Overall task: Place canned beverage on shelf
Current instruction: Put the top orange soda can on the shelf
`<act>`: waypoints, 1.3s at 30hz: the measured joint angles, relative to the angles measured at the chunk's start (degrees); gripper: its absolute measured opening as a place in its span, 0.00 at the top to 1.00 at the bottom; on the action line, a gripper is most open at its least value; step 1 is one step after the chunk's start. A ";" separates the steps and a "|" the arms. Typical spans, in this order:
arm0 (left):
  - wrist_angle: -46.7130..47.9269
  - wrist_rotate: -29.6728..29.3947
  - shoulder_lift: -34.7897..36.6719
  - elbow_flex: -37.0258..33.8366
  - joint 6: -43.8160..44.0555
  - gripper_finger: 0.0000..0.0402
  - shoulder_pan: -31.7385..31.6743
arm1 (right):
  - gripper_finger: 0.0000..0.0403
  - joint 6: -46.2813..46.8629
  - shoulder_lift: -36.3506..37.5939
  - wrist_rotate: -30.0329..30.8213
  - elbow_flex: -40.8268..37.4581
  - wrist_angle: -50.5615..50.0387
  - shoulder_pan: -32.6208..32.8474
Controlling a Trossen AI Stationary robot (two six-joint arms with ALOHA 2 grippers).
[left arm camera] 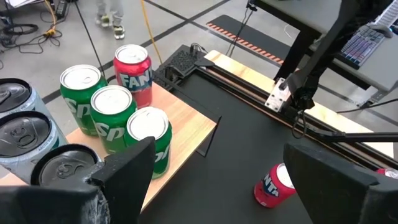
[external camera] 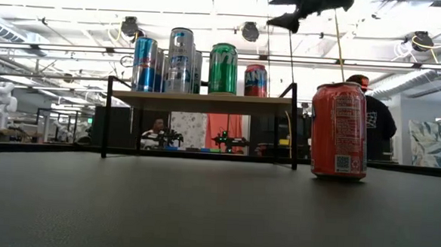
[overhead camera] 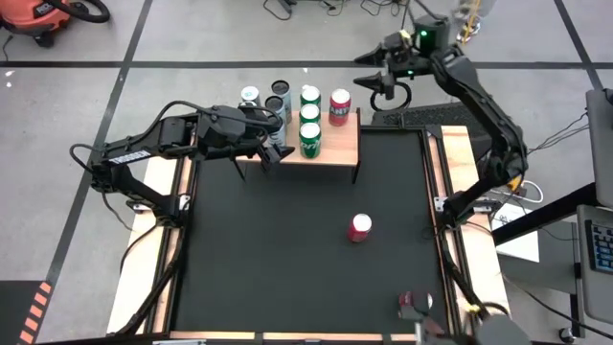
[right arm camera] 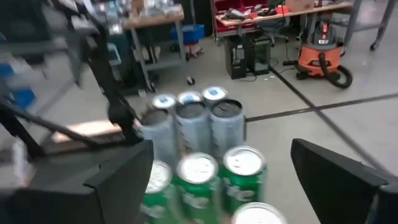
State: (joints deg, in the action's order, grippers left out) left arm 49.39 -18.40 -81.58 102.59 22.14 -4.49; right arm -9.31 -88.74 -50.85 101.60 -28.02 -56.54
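Observation:
The shelf [overhead camera: 330, 149], a light-wood board on thin black legs, stands at the far middle of the black table [overhead camera: 287, 268]. On it stand several silver and blue cans [overhead camera: 263, 99], three green cans [overhead camera: 309, 123] and a red can [overhead camera: 339, 105]. Another red can [overhead camera: 360, 227] stands upright on the tabletop, right of centre, also in the low view [external camera: 340, 130]. My left gripper [overhead camera: 271, 147] hovers open above the shelf's near left part, its fingers [left arm camera: 134, 168] empty. My right gripper [overhead camera: 374, 77] hangs open, high beyond the shelf's far right corner [right arm camera: 222, 149].
Wooden rails [overhead camera: 460, 163] run along both sides of the table. A small dark and red object [overhead camera: 414, 307] lies near the front right edge. An orange vacuum [overhead camera: 43, 14] stands on the floor. A person [external camera: 372, 116] shows behind the table.

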 joint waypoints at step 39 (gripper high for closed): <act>5.12 0.79 0.41 0.04 3.62 0.12 21.01 | 0.20 9.89 20.73 13.86 0.00 -49.02 25.95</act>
State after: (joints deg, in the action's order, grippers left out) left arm 54.50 -17.61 -81.17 102.63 25.77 16.52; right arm 0.58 -68.01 -37.00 101.60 -77.04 -30.60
